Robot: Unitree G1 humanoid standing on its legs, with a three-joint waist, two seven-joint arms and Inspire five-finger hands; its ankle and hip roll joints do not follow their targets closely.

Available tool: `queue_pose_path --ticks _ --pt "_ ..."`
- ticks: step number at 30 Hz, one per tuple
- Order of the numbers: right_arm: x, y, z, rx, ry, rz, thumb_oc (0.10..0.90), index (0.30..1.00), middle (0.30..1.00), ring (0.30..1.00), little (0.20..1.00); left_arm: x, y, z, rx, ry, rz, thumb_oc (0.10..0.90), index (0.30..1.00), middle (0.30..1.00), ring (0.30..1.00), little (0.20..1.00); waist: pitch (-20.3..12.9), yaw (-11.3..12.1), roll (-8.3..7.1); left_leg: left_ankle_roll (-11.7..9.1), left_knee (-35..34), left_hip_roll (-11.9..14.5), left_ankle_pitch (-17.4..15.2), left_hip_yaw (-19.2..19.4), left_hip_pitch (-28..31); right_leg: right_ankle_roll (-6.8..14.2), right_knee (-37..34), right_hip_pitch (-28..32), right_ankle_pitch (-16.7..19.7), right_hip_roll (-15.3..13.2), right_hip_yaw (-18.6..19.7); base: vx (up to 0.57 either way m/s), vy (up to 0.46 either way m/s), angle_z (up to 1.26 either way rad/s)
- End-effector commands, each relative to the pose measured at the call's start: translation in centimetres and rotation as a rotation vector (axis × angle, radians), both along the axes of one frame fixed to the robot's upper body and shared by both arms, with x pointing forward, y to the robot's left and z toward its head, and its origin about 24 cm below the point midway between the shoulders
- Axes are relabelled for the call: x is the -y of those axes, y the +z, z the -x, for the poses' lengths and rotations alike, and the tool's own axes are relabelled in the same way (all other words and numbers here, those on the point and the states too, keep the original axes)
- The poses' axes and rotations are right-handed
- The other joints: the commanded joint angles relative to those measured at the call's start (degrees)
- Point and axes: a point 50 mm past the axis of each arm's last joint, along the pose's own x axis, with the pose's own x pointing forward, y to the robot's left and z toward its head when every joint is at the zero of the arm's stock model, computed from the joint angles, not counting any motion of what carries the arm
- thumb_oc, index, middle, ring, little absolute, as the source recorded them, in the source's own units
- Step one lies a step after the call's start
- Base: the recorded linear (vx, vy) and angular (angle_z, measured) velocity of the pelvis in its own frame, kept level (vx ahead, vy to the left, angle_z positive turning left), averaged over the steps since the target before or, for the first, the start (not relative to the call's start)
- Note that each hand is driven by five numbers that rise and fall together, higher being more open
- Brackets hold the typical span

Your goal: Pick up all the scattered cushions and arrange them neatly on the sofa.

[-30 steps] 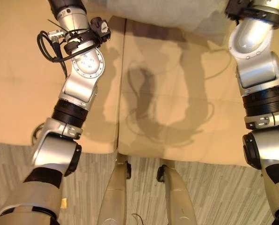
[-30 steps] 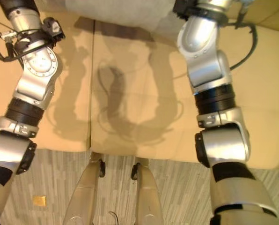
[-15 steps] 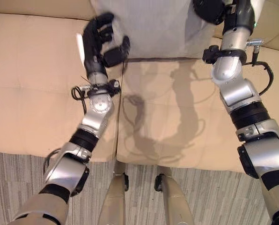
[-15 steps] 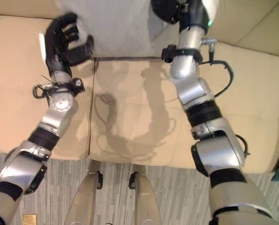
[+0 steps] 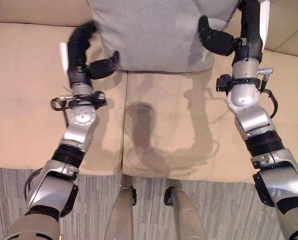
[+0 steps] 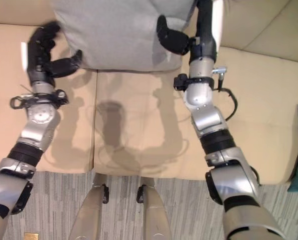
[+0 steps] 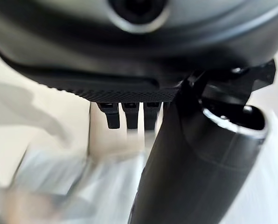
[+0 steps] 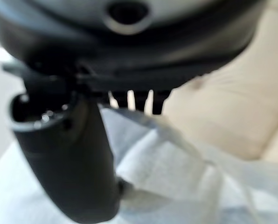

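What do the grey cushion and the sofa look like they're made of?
The grey cushion, resting on the sofa between the left hand and the right hand, looks like matte woven fabric: soft, creased, with no shine. The beige sofa has a smoother, faintly glossy surface with stitched seams, probably leather or faux leather; I cannot tell which.

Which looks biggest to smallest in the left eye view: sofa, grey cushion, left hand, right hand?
1. sofa
2. grey cushion
3. left hand and right hand: about alike, and each is partly hidden at the cushion's edge, so no ranking between them.
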Motion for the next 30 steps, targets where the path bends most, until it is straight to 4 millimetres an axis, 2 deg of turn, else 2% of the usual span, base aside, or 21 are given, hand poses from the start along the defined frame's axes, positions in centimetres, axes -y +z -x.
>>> queue_pose_path --ticks 1,2,5,6,13,18,19,20,21,24,27,30 --pt "-1.2 -0.1 0.0 0.029 0.08 -0.048 0.8 0.9 0.9 0.9 0.9 0.6 2.6 0.8 0.152 -0.035 -0.025 0.8 0.9 0.9 0.9 0.9 -7.2 0.8 -1.73 -3.8 0.0 0.5 -9.0 1.9 4.3 6.8 0.1 1.3 -3.8 -4.1 -0.6 0.0 0.0 0.0" --pt "-0.9 -0.5 0.0 0.012 0.078 -0.038 0.8 0.9 0.9 0.9 0.9 -0.5 2.5 1.1 0.147 -0.015 -0.033 0.8 0.9 0.9 0.9 0.9 -7.4 1.0 -1.55 -3.8 0.0 0.4 -9.0 2.0 4.5 6.7 0.1 1.5 -3.8 -4.1 -0.6 0.0 0.0 0.0" --pt "-0.4 -0.6 0.1 0.015 0.056 -0.033 0.8 0.9 0.9 0.9 0.9 -1.3 2.3 1.4 0.144 0.001 -0.037 0.8 0.9 0.9 0.9 0.9 -7.5 1.0 -1.38 -3.7 0.0 0.4 -9.0 2.1 4.8 6.7 0.1 1.8 -3.8 -4.2 -0.6 0.0 0.01 -0.01" --pt "0.4 -0.6 0.4 0.03 0.031 -0.061 0.8 0.9 0.9 0.9 0.9 -2.0 1.8 1.7 0.136 0.014 -0.027 0.8 0.9 0.9 0.9 0.9 -7.6 1.1 -1.23 -3.7 0.0 0.3 -9.1 2.0 5.0 6.6 0.1 2.0 -3.8 -4.2 -0.6 0.0 0.0 0.0" --pt "3.7 0.0 1.4 0.083 -0.064 -0.102 0.8 0.9 0.9 0.9 0.9 -3.6 0.0 2.8 0.113 0.028 -0.004 0.8 0.9 0.9 0.9 0.9 -8.0 1.6 -1.28 -3.6 0.0 0.3 -9.2 1.9 5.0 6.5 0.1 2.3 -3.9 -4.4 -0.8 0.0 0.0 0.0" --pt "6.1 0.9 2.6 0.165 -0.054 -0.24 0.8 0.9 0.9 0.9 0.9 -4.5 -1.4 3.6 0.095 0.02 0.033 0.8 0.9 0.9 0.9 0.9 -8.2 1.6 -1.33 -3.6 0.0 0.2 -9.3 1.7 4.9 6.5 0.1 2.2 -4.1 -4.4 -0.9 0.0 0.0 0.0" --pt "7.3 0.9 3.3 0.192 -0.056 -0.288 0.8 0.9 0.9 0.9 0.9 -5.1 -2.2 4.1 0.086 0.027 0.048 0.8 0.9 0.9 0.9 0.9 -8.3 1.7 -1.44 -3.7 0.0 0.2 -9.5 1.7 4.9 6.5 0.1 2.3 -4.2 -4.4 -1.0 0.0 0.0 0.0" --pt "7.3 0.9 3.3 0.19 -0.056 -0.288 0.8 0.9 0.9 0.9 0.9 -5.1 -2.2 4.2 0.085 0.026 0.048 0.8 0.9 0.9 0.9 0.9 -8.4 1.7 -1.44 -3.7 0.0 0.2 -9.5 1.7 5.0 6.5 0.1 2.3 -4.2 -4.4 -1.0 0.0 0.0 0.0" --pt "8.4 0.8 3.8 0.197 -0.066 -0.301 0.8 0.9 0.9 0.9 0.9 -5.8 -3.0 4.7 0.069 0.036 0.066 0.8 0.9 0.9 0.9 0.9 -8.5 1.6 -1.59 -3.7 0.0 0.3 -9.6 1.7 5.1 6.5 0.1 2.4 -4.2 -4.3 -1.0 0.0 0.0 0.0" --pt "9.4 0.2 4.3 0.183 -0.085 -0.295 0.8 0.9 0.9 0.9 0.9 -6.5 -4.0 5.3 0.052 0.048 0.089 0.8 0.9 0.9 0.9 0.9 -8.7 1.6 -1.69 -3.7 0.0 0.2 -9.8 1.7 5.4 6.5 0.1 2.8 -4.3 -4.3 -1.1 0.0 0.0 0.0" --pt "11.0 -1.5 5.0 0.137 -0.132 -0.29 0.8 0.9 0.9 0.9 0.9 -7.7 -5.8 6.3 0.013 0.08 0.123 0.8 0.9 0.9 0.9 0.9 -8.8 1.6 -1.78 -3.6 0.0 0.2 -9.9 1.8 5.7 6.5 0.1 3.0 -4.4 -4.3 -1.2 0.0 0.0 0.0" --pt "11.5 -2.5 5.1 0.1 -0.147 -0.283 0.8 0.9 0.9 0.9 0.9 -8.2 -6.5 6.9 0.0 0.095 0.137 0.8 0.9 0.9 0.9 0.9 -8.8 1.8 -1.78 -3.6 0.0 0.2 -9.9 1.7 5.8 6.5 0.1 3.2 -4.4 -4.3 -1.2 0.0 0.0 0.0"
